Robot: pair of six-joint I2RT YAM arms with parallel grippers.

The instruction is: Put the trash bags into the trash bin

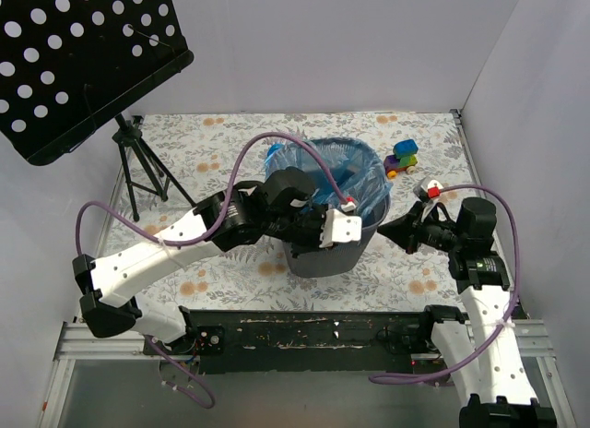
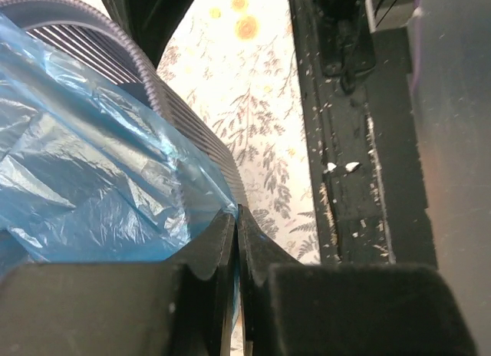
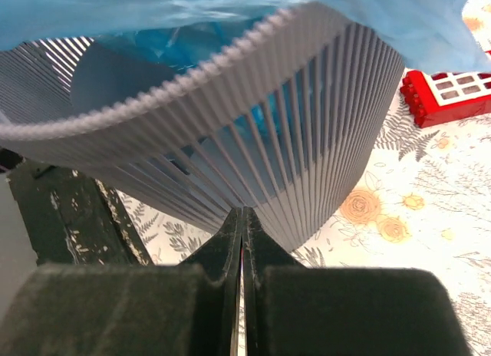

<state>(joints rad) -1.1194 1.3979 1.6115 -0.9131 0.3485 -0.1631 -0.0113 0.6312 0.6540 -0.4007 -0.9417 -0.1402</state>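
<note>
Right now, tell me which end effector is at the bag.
The left end effector, shut on the bag at the bin rim. The right end effector sits lower, beside the bin wall.

Finding: a robotics laboratory test cell, not a home or shop.

Grounds: plain white panels (image 1: 323, 50) box in the table (image 1: 230, 137) at 9, 12 and 3 o'clock. At 6 o'clock, two white-and-black robot arms (image 1: 157, 253) are bolted to a scuffed black plate (image 1: 304, 331) on an aluminium frame (image 1: 83, 340), with purple cables (image 1: 92, 211) looping loose. The floral cloth carries staged props: a music stand (image 1: 74, 59) at 10 o'clock, a toy-brick car (image 1: 401, 158) at 1 o'clock, and a trash bin (image 1: 323, 257) with a blue trash bag (image 1: 355, 170) at centre.
</note>
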